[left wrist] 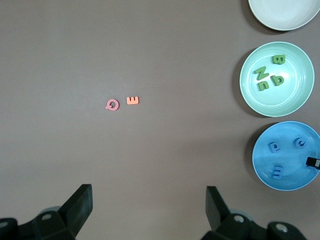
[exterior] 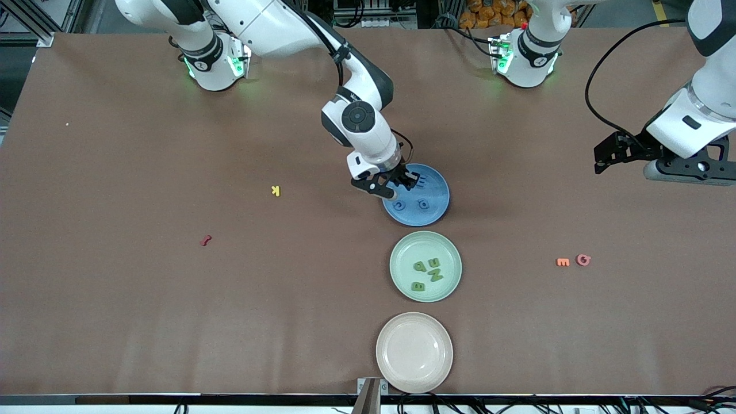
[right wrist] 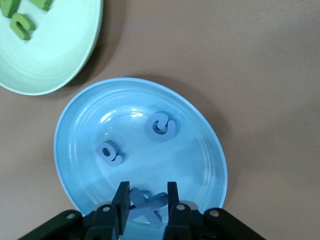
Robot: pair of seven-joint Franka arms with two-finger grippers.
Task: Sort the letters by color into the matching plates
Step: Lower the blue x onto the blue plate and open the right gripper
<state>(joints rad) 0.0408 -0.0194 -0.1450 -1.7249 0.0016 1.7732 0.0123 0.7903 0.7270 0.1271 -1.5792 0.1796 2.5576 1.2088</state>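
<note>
My right gripper [exterior: 402, 183] [right wrist: 146, 199] hangs low over the blue plate [exterior: 440, 187] [right wrist: 200, 150], shut on a blue letter [right wrist: 150, 204] with crossed strokes. Three more blue letters lie in that plate: a C [exterior: 398, 205] [right wrist: 161, 126], an o [exterior: 423, 204] [right wrist: 108, 152] and an E [exterior: 420, 183] [left wrist: 276, 171]. The mint green plate [exterior: 447, 253] [left wrist: 295, 97], nearer the front camera, holds several green letters [exterior: 427, 270] [left wrist: 267, 77]. My left gripper [exterior: 598, 161] [left wrist: 147, 200] waits open and empty above the table at the left arm's end.
A beige-pink plate [exterior: 414, 352] sits empty nearest the front camera. An orange E [exterior: 563, 262] [left wrist: 133, 100] and a pink G [exterior: 583, 260] [left wrist: 112, 105] lie toward the left arm's end. A yellow K [exterior: 276, 190] and a red piece [exterior: 205, 240] lie toward the right arm's end.
</note>
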